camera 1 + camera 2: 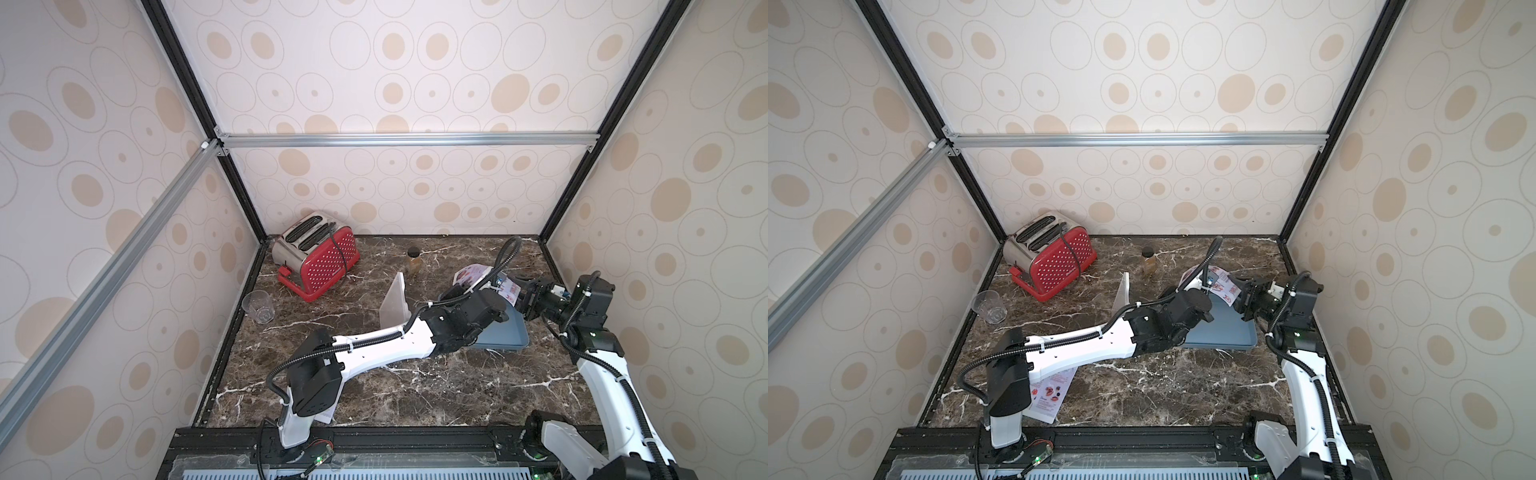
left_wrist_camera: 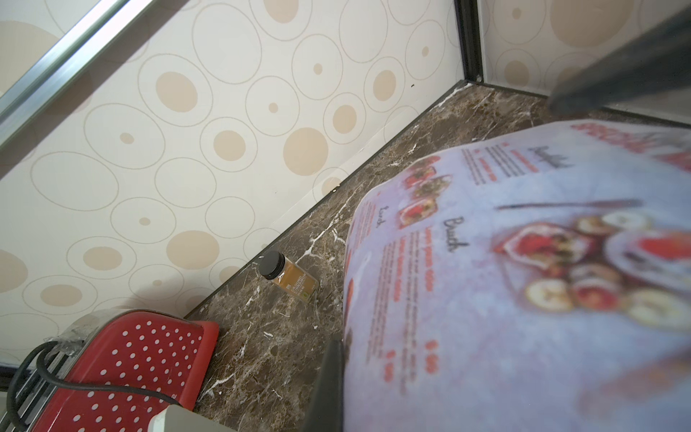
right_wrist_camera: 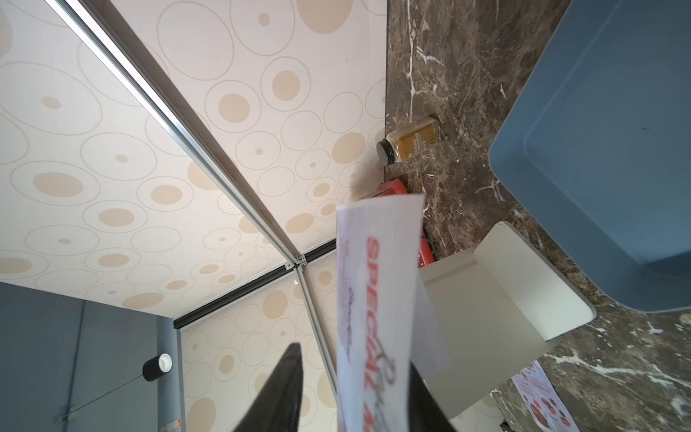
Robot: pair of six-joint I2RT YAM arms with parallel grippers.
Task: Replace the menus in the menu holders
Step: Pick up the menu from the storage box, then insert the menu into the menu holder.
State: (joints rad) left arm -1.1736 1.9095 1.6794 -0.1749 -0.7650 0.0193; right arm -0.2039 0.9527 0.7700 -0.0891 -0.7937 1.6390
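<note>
A white menu (image 1: 471,274) with a red "SPECIAL MENU" heading hangs curved above the blue-grey tray, at the table's right rear. My left gripper (image 1: 496,286) is shut on it; in the left wrist view one dark finger (image 2: 329,385) lies against the sheet (image 2: 523,280). My right gripper (image 3: 355,359) straddles the menu's heading edge (image 3: 377,284). One finger stands clear of the paper and the other is behind it, so the jaws are open. The empty menu holder (image 1: 395,303) stands slanted at mid-table. A second menu (image 1: 1050,395) lies flat under the left arm's base.
A blue-grey shallow tray (image 1: 511,336) sits under both wrists. A red toaster (image 1: 320,257) stands at the back left and a spice jar (image 1: 414,259) behind the holder. A clear plastic cup (image 1: 257,305) is near the left wall.
</note>
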